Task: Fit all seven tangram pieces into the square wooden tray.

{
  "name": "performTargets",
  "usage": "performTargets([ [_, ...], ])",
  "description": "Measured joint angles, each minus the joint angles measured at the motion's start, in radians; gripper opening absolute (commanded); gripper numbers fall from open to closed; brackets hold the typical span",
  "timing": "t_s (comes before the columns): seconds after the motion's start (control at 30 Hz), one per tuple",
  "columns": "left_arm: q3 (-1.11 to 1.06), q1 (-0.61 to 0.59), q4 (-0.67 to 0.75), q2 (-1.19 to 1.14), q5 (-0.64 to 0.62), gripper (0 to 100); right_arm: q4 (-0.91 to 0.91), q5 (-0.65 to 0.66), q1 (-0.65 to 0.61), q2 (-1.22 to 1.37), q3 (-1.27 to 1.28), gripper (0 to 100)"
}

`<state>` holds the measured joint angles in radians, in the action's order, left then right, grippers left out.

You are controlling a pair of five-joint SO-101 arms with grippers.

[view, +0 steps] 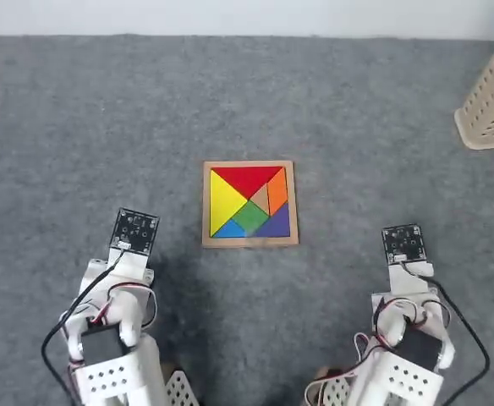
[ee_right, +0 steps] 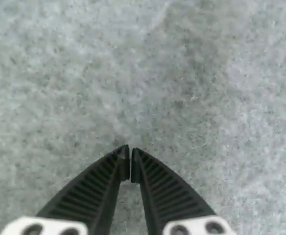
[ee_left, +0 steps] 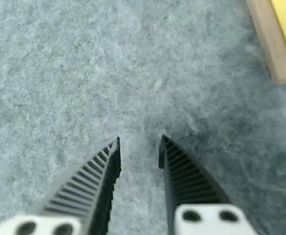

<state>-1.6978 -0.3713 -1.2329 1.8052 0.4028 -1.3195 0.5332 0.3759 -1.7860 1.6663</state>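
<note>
Evidently near done: square light-wood tray (view: 249, 242) mid grey carpeted table (view: 61, 127), seven coloured tangram pieces (view: 247, 179) seemingly flush inside; left gripper (ee_left: 140, 142) at 8 o'clock, jaws slightly spread, right gripper (ee_right: 130, 151) at 4 o'clock, jaws pressed together, both empty; advisable to check seating without nudging.

The grey, carpet-like tabletop (view: 78, 110) carries the square wooden tray (view: 249, 242) near its middle and a beige perforated basket (view: 492, 93) at its right edge.
</note>
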Motion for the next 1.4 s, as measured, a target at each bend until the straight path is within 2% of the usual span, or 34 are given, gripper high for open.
performTargets([
  [1.4,0.000,0.000,0.000,0.000,0.000,12,0.000,0.000,0.000,0.000,0.000,0.6],
])
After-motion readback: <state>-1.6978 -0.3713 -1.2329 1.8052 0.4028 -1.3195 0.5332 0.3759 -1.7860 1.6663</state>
